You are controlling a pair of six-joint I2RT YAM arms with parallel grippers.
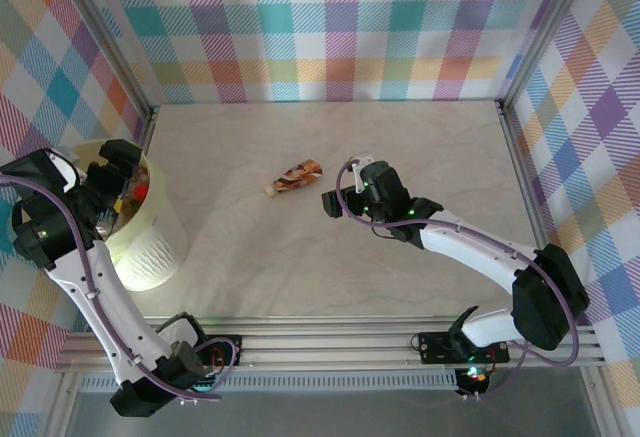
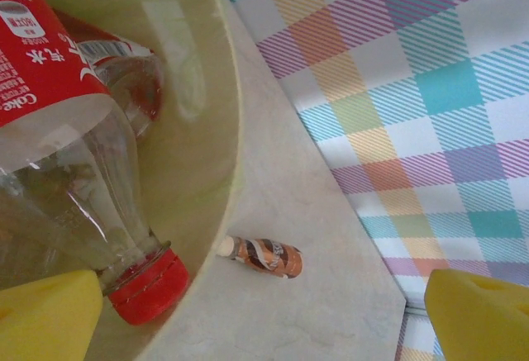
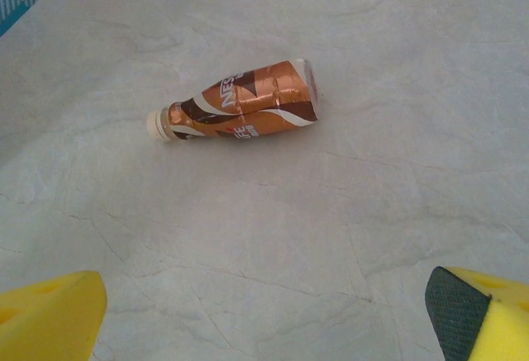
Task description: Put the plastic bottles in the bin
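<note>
Left claw point(image 1: 118, 163) released over bin point(image 1: 155, 247) rim; right claw point(image 1: 342, 183) released near brown bottle point(image 1: 296, 176).

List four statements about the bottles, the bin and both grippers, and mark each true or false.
1. The brown-labelled bottle lies on its side on the table. True.
2. The right gripper is shut on that bottle. False: it is open and apart from the bottle.
3. A red-capped Coke bottle lies inside the bin. True.
4. The left gripper holds a bottle over the table's middle. False: it is open and empty, over the bin.
</note>
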